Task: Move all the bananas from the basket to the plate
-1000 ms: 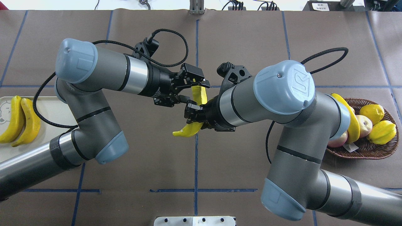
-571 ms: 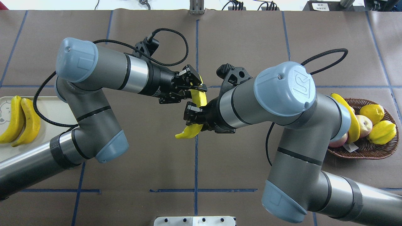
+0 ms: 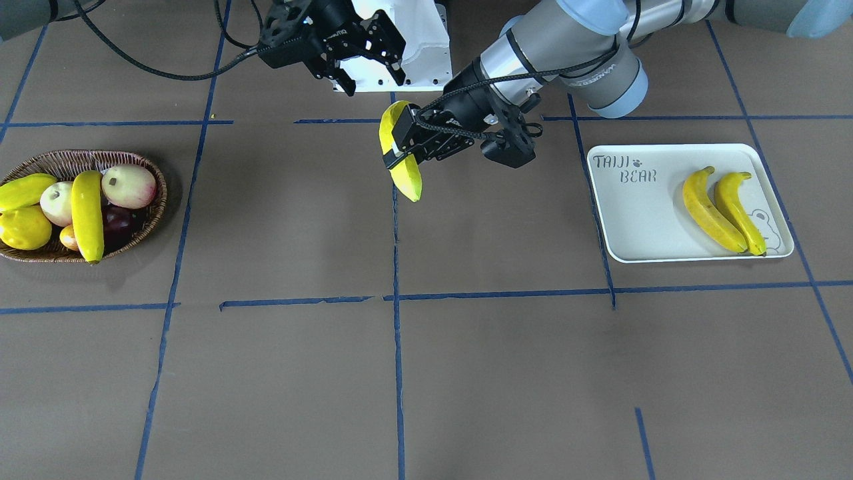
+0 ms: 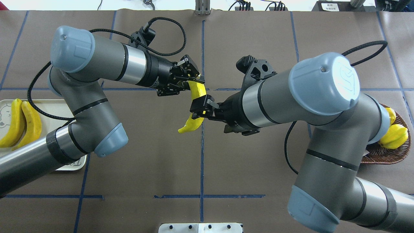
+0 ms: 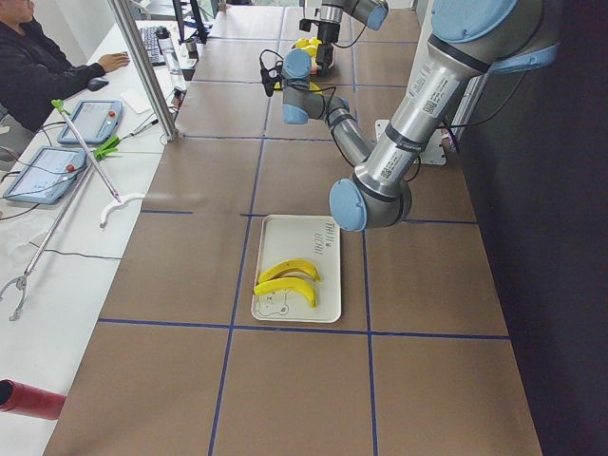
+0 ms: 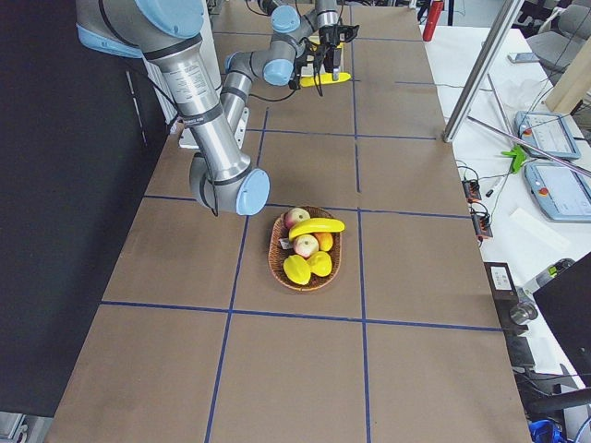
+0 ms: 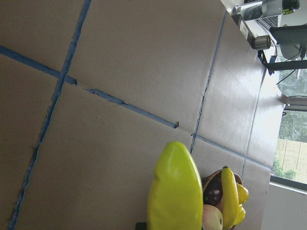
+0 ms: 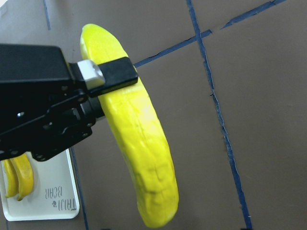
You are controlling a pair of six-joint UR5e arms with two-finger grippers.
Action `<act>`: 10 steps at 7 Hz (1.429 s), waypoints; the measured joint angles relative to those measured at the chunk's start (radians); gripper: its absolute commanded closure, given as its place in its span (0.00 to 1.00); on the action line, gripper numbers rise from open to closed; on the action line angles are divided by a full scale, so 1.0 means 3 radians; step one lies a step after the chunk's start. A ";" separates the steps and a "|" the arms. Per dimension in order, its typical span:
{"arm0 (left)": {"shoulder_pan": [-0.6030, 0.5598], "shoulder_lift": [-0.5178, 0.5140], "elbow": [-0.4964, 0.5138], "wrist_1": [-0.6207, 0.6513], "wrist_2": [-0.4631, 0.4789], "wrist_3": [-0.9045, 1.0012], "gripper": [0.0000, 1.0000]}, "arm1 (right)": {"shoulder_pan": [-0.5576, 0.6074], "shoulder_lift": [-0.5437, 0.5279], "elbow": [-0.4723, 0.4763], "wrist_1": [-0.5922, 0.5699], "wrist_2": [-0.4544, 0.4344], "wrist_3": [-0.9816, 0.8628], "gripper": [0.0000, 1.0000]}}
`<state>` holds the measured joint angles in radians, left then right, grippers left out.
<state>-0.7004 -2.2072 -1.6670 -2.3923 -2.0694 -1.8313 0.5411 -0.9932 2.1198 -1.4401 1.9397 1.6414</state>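
Gripping banana (image 3: 408, 177), left tool (image 3: 398, 143), long axis tilted tip-down, right tool (image 3: 373, 63) wide

The banana (image 8: 139, 143) in the left gripper (image 3: 400, 143) has bright yellow skin, a bit shiny, with little bumps and dents like moulded plastic. The gripper is dull black. The plate (image 3: 633, 227) is smooth, white and looks like hard plastic. The basket (image 3: 73, 156) is rough brown wicker. The table cover (image 3: 506, 373) is flat, dull brown, like paper, with blue tape lines (image 3: 398, 333). The right arm (image 4: 275, 97) is dull grey with a shiny silver ring and smooth light-blue caps. The left arm (image 4: 106, 61) looks the same.
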 measured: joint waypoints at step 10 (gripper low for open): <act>-0.0564 0.2364 -0.0467 0.0820 0.0334 0.2297 0.00 | 0.1080 -0.1488 0.0314 -0.0038 0.0483 -0.1560 0.00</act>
<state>-0.8696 -1.4979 -1.8071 -2.1464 -1.9693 -1.1422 0.8652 -1.4395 2.2140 -1.4514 2.0846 1.1734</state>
